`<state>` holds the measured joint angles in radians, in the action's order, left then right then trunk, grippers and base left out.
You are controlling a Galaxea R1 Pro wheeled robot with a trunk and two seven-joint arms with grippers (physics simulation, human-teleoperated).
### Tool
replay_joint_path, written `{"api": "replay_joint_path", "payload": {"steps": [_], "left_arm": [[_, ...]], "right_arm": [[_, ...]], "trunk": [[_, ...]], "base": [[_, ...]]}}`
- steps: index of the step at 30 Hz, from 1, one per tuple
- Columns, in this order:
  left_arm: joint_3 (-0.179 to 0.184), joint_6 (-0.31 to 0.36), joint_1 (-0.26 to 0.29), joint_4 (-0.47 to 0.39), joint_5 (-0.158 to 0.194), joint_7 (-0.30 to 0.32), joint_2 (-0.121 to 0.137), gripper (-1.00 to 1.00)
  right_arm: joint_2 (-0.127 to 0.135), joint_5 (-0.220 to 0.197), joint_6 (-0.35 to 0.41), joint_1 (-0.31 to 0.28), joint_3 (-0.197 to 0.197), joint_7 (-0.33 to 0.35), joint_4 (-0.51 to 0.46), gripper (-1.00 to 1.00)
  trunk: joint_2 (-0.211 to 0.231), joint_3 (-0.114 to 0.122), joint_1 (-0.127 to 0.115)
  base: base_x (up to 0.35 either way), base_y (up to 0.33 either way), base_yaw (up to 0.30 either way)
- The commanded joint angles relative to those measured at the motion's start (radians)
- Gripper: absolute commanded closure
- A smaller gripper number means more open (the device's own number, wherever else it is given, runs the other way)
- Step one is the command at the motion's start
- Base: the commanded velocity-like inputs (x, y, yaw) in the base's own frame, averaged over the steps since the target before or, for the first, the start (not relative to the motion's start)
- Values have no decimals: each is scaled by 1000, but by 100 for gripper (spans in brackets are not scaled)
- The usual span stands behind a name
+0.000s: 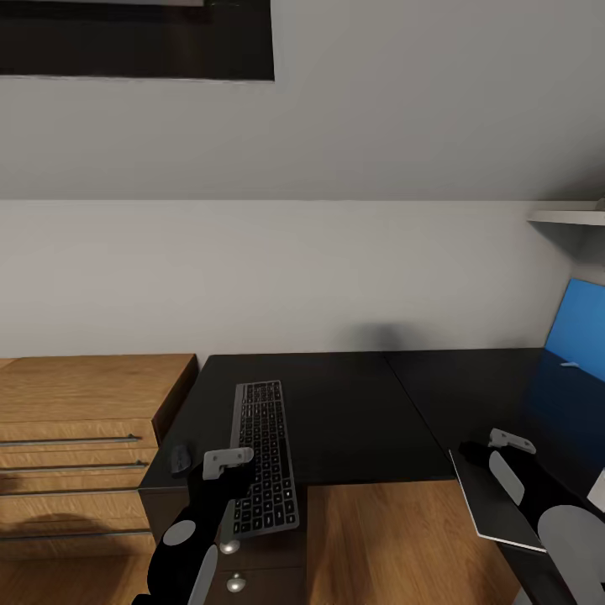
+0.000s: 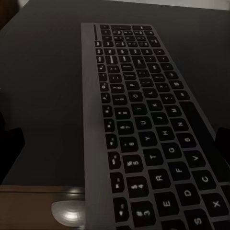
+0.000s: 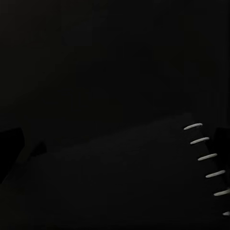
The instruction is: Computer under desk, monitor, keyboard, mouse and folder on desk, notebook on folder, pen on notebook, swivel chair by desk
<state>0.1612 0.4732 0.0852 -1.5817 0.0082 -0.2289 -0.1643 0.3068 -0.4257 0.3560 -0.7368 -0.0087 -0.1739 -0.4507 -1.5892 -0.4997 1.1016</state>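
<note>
The keyboard [image 1: 264, 454] lies lengthwise on the black desk [image 1: 353, 412], its near end jutting past the front edge. My left gripper [image 1: 222, 472] hovers open over that near end, and in the left wrist view the keys [image 2: 143, 124] run between the two dark fingers [image 2: 10, 143]. The small black mouse [image 1: 180, 459] rests at the desk's left edge, beside the gripper. On the right wing lies the dark notebook [image 1: 496, 504] with pale edges. My right gripper [image 1: 486, 458] is open just over it, with the white binding rings [image 3: 203, 157] close by. A small pale stick [image 1: 570, 365] lies at the far right.
A light-wood drawer chest [image 1: 76, 445] stands against the desk's left side. Silver knobs [image 1: 228, 547] of the drawer unit show under the keyboard's end. A blue panel [image 1: 580, 323] rises at the right, under a white shelf [image 1: 571, 217]. Wood floor [image 1: 378, 546] fills the desk's inner corner.
</note>
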Motion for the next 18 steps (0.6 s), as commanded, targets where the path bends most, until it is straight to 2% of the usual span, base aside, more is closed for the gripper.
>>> {"api": "replay_joint_path", "payload": {"steps": [1, 5, 8, 12, 18], "left_arm": [[1, 5, 1, -1, 1, -6, 0, -100], [1, 5, 1, -1, 1, -6, 0, -100], [1, 5, 1, -1, 0, -6, 0, -100], [1, 5, 1, -1, 1, -6, 0, -100], [1, 5, 1, -1, 1, -6, 0, -100]], "right_arm": [[0, -16, 7, 1, -2, -7, 10, -100], [-1, -16, 2, 1, -2, -6, 9, -100], [-2, -16, -35, 1, -2, -5, 4, -100], [-4, -16, -125, 1, -1, -6, -8, -100], [-5, -18, -158, 3, -1, -7, -94, -100]], "trunk": [[-1, -1, 0], [-1, -1, 0], [-1, -1, 0], [-1, -1, 0], [-1, -1, 0]], "base": [[-14, 0, 0], [-6, 0, 0], [0, 0, 0], [0, 0, 0], [0, 0, 0]]}}
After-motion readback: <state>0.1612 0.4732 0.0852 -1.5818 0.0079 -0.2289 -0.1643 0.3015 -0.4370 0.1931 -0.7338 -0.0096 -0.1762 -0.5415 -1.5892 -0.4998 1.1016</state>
